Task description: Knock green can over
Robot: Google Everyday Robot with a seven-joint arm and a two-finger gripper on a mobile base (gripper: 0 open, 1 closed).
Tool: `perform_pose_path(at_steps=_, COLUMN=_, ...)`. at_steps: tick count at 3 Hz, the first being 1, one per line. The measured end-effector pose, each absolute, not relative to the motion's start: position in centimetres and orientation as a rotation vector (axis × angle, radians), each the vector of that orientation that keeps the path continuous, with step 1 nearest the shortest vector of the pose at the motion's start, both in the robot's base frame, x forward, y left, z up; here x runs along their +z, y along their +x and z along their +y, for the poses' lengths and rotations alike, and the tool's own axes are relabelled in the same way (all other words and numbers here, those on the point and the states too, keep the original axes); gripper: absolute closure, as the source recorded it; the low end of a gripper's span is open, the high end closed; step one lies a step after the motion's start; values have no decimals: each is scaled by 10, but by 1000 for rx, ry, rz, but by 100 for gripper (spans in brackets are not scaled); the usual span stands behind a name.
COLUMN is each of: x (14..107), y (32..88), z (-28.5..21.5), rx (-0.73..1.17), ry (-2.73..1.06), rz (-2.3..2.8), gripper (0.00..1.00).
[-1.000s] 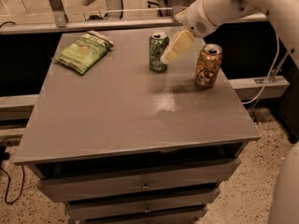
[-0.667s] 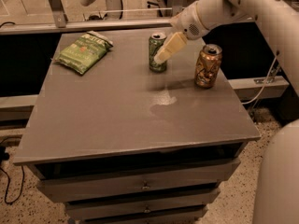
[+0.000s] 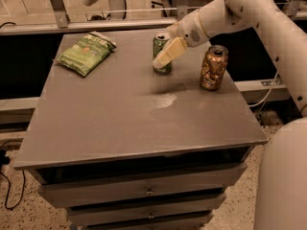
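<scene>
The green can (image 3: 161, 51) stands upright on the far middle of the grey table (image 3: 120, 123). It is green with pale markings and a silver top. My gripper (image 3: 163, 60) reaches in from the upper right on the white arm. Its pale fingers lie across the front of the can, partly covering it. An orange-gold can (image 3: 213, 67) stands upright to the right of it.
A flat green snack bag (image 3: 86, 52) lies at the far left of the table. Drawers sit under the tabletop at the front. A metal rail runs behind the table. My white arm and body fill the right side of the view.
My gripper has moved left and a little down across the front of the green can. The can still stands upright in the same spot.
</scene>
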State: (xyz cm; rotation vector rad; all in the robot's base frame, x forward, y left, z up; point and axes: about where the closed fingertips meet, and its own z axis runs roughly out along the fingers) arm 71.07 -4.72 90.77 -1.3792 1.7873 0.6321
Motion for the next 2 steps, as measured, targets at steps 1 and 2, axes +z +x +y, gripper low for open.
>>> perform_pose_path(at_steps=1, x=924, y=682, z=-34, rx=718, ry=-1415, rz=1729, gripper=0)
perform_pose_path(at_steps=2, x=947, y=642, z=-19, rx=806, ry=-1459, rz=1660, gripper=0)
